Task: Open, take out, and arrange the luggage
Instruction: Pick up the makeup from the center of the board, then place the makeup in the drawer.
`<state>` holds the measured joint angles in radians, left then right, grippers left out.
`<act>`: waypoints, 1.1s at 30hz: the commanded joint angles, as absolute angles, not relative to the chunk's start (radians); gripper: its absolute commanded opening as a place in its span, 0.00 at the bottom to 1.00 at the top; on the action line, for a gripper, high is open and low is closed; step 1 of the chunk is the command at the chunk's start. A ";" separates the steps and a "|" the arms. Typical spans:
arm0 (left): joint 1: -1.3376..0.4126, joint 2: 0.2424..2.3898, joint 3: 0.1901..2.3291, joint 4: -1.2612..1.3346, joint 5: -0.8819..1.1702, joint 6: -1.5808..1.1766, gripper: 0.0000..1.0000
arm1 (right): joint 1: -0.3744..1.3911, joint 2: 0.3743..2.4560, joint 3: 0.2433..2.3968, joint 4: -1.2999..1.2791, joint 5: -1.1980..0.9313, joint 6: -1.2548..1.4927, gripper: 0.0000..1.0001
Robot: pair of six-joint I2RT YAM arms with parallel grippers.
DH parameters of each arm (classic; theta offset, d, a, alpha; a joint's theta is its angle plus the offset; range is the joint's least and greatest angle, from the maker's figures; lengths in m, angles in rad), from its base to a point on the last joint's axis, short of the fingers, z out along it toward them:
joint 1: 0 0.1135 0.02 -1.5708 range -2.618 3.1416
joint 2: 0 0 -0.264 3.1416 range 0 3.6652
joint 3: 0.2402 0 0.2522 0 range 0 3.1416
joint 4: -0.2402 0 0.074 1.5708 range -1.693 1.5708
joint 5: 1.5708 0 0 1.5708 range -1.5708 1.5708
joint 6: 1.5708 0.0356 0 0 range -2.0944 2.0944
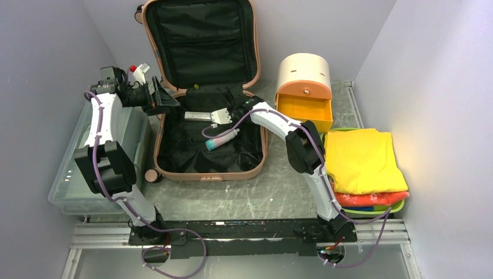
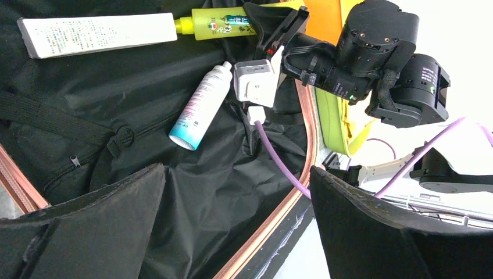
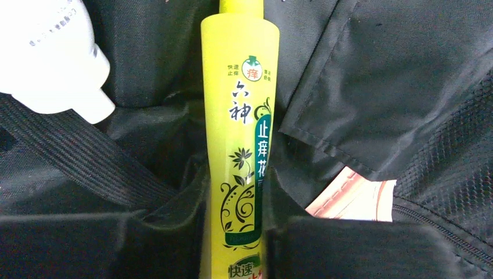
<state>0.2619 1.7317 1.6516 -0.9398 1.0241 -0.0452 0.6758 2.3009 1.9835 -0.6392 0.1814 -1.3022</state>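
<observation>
Luggage (image 1: 203, 175), salmon-pink and hard-shelled, lies open in the middle of the table with its lid propped against the far wall and its black-lined lower shell facing up. A yellow-green lotion bottle (image 3: 241, 145) lies at the far edge of that shell, its long axis running roughly left to right along the hinge line. The right gripper (image 3: 232, 226) reaches in from the right and is narrowed onto the bottle, one finger flush on each side, with the bottle's axis crossing the closing line squarely. The left gripper (image 2: 235, 174) hovers at the suitcase's left rim, jaws wide and empty. A white tube (image 2: 99, 35) and a white spray bottle (image 2: 200, 107) remain on the lining.
</observation>
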 commanded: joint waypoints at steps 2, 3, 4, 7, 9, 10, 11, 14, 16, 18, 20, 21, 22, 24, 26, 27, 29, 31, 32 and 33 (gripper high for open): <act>0.269 1.750 1.702 -0.921 1.067 -0.057 0.99 | 0.673 2.242 2.082 -0.736 0.138 -1.301 0.00; 0.271 1.753 1.705 -0.919 1.070 -0.061 1.00 | 0.673 2.219 2.098 -0.758 0.126 -1.297 0.00; 0.271 1.755 1.708 -0.918 1.073 -0.064 0.99 | 0.673 2.200 2.107 -0.774 0.117 -1.296 0.00; 0.271 1.756 1.710 -0.915 1.078 -0.069 1.00 | 0.672 2.142 2.122 -0.815 0.108 -1.283 0.00; 0.272 1.754 1.708 -0.914 1.080 -0.069 0.99 | 0.670 2.102 2.129 -0.842 0.110 -1.270 0.00; 0.271 1.753 1.707 -0.913 1.080 -0.069 0.99 | 0.667 2.080 2.132 -0.852 0.106 -1.257 0.00; 0.270 1.751 1.705 -0.914 1.081 -0.068 0.99 | 0.663 2.057 2.134 -0.859 0.101 -1.243 0.00; 0.270 1.749 1.701 -0.917 1.083 -0.062 1.00 | 0.638 1.990 2.141 -0.888 0.075 -1.190 0.00; 0.271 1.750 1.701 -0.919 1.084 -0.059 0.99 | 0.607 1.949 2.148 -0.918 0.049 -1.151 0.00; 0.272 1.754 1.707 -0.924 1.084 -0.055 0.99 | 0.569 1.908 2.154 -0.946 0.017 -1.107 0.00; 0.271 1.764 1.719 -0.934 1.083 -0.046 0.99 | 0.521 1.862 2.141 -0.966 -0.025 -1.070 0.00; 0.271 1.768 1.726 -0.943 1.083 -0.040 0.99 | 0.490 1.837 2.126 -0.968 -0.047 -1.053 0.00; 0.271 1.774 1.735 -0.952 1.082 -0.031 0.99 | 0.462 1.809 2.103 -0.969 -0.072 -1.036 0.00; 0.270 1.784 1.753 -0.969 1.081 -0.016 0.99 | 0.400 1.751 2.050 -0.973 -0.136 -1.012 0.00; 0.270 1.796 1.769 -0.984 1.090 0.005 0.99 | 0.353 1.669 1.960 -0.957 -0.183 -1.005 0.00; 0.269 1.802 1.778 -0.989 1.094 0.029 0.99 | 0.337 1.632 1.910 -0.945 -0.193 -1.015 0.00; 0.269 1.814 1.793 -0.993 1.093 0.032 0.99 | 0.308 1.563 1.804 -0.914 -0.199 -1.048 0.00; 0.269 1.831 1.814 -1.004 1.098 0.047 0.99 | 0.275 1.504 1.705 -0.893 -0.205 -1.081 0.00; 0.268 1.842 1.828 -1.010 1.103 0.056 0.99 | 0.261 1.483 1.667 -0.886 -0.211 -1.092 0.00; 0.267 1.851 1.846 -1.013 1.103 0.065 1.00 | 0.247 1.464 1.633 -0.879 -0.214 -1.096 0.00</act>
